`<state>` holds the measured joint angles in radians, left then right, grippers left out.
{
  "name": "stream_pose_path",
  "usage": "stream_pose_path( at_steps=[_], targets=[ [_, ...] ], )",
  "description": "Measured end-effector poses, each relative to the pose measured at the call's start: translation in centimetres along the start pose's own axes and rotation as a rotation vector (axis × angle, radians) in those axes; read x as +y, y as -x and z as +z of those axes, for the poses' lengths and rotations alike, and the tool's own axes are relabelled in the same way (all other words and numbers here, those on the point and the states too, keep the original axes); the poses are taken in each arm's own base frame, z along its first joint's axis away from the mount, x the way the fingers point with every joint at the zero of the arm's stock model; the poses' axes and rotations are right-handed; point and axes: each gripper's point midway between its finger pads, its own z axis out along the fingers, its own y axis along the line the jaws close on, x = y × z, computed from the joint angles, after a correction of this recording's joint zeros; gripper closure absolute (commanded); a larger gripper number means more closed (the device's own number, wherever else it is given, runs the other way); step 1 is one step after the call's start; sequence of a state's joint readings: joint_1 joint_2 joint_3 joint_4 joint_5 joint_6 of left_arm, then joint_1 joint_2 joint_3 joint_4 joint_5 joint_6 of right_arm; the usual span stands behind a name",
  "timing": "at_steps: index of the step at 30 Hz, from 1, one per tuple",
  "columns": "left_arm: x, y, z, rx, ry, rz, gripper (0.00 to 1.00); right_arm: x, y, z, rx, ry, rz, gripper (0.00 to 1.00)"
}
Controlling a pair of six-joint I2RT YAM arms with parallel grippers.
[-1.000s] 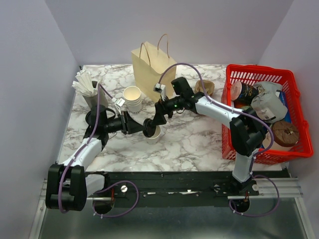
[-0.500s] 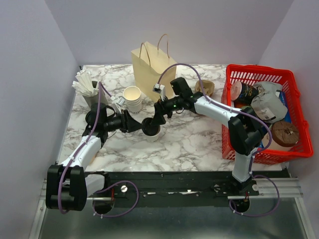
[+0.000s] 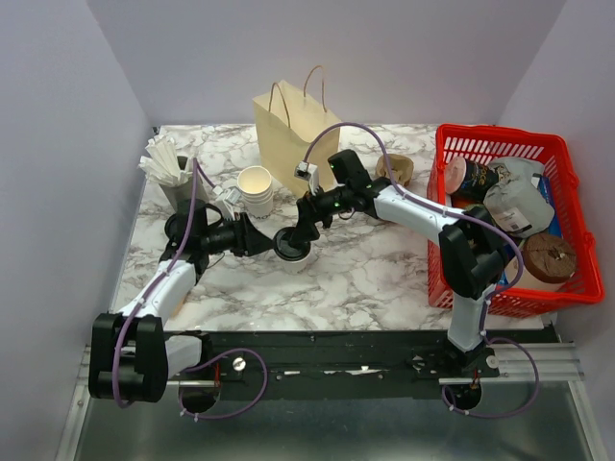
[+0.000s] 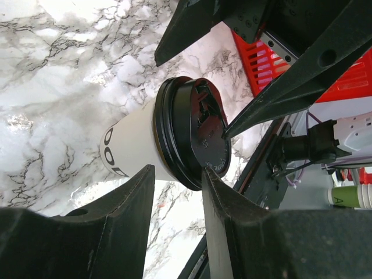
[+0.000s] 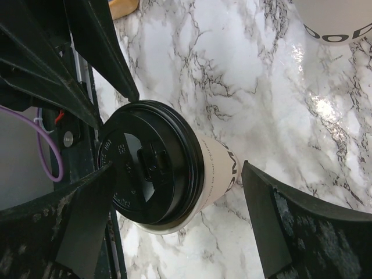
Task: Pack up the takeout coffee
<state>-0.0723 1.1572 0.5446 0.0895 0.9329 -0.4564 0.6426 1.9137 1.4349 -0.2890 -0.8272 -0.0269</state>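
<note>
Lid to press on, bag next: the cup (image 3: 291,246) stands upright near the middle of the counter (image 3: 375,279), in front of the bag (image 3: 288,134) and apart from it, with both arms closed in on it from either side.

A second ago more of its white rim showed past the lid (image 4: 200,136). Now the black disc sits squarer over it. The left gripper (image 3: 258,237) has stayed nearly in place by the cup. Its jaws stand part open with nothing clamped between them. The right gripper (image 3: 306,229) has barely stirred and hangs wide open astride the cup, gripping nothing. By the look of it the capping is unfinished and the lid still has to be pressed down, and nothing is in the bag yet.

From above, the two pincers and the lid merge into one dark knot, and no gap can be judged there. The left wrist camera clears that up. The lid's rim looks seated around the cup's mouth on the side it sees, and one left fingertip is just at that rim. The right wrist camera adds bare marble on both sides of the cup between its spread fingers. Only the overhead view takes in the bag and the stretch of counter the cup must cross.
</note>
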Motion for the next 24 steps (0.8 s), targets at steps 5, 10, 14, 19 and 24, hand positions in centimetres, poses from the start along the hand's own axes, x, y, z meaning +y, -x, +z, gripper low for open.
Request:
stream_pose_path(
  at_steps=[5, 10, 14, 19, 24],
  targets=[
    [0.1, -0.1, 0.3, 0.006, -0.003, -0.001, 0.53, 0.0, 0.0, 0.0, 0.001, -0.003, 0.001, 0.04],
    [-0.1, -0.1, 0.7, 0.008, -0.017, 0.006, 0.53, -0.1, 0.0, 0.0, 0.002, -0.009, 0.001, 0.04],
    [-0.2, -0.3, 0.9, 0.015, -0.024, 0.007, 0.53, -0.3, -0.2, 0.0, 0.005, -0.015, 0.004, 0.04],
    [-0.3, -0.4, 1.2, 0.021, -0.029, 0.006, 0.55, -0.5, -0.7, 0.0, 0.015, -0.023, 0.011, 0.04],
    [-0.4, -0.4, 1.3, 0.019, -0.035, 0.012, 0.55, -0.6, -1.3, 0.0, 0.029, -0.030, 0.009, 0.04]
  ],
)
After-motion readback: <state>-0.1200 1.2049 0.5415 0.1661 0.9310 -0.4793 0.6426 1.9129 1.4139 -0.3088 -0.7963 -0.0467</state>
